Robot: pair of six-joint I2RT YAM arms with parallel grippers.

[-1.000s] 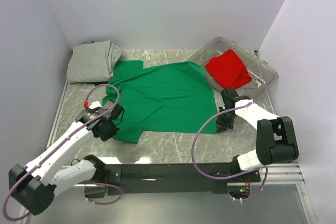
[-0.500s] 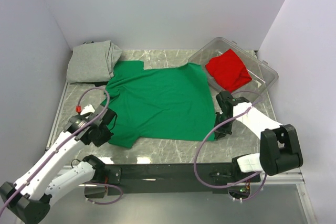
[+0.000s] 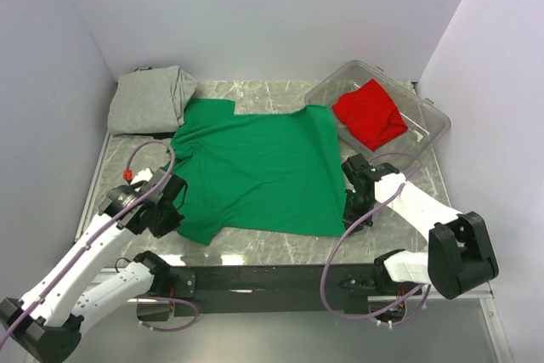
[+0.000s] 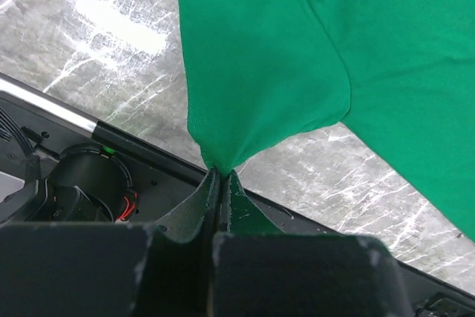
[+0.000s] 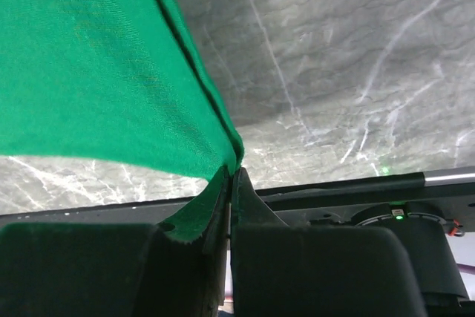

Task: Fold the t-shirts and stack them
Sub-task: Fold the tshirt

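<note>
The green t-shirt (image 3: 255, 167) lies spread over the middle of the marble table. My left gripper (image 3: 174, 206) is shut on its near-left sleeve, the cloth pinched at the fingertips (image 4: 221, 172). At the shirt's near-right hem corner my right gripper (image 3: 353, 206) is shut on the fabric (image 5: 234, 168). Both pinched corners are lifted a little off the table. A grey t-shirt (image 3: 151, 99) sits folded at the back left. A red t-shirt (image 3: 368, 112) lies crumpled inside the clear bin.
The clear plastic bin (image 3: 429, 121) stands at the back right, its near corner close to my right arm. White walls close in the table on three sides. The black mounting rail (image 3: 272, 278) runs along the near edge, below both grippers.
Both grippers have drawn toward the near edge with the green shirt's corners, and the shirt has slid nearer. The right gripper also shifted slightly left. Both stay shut on the cloth.
</note>
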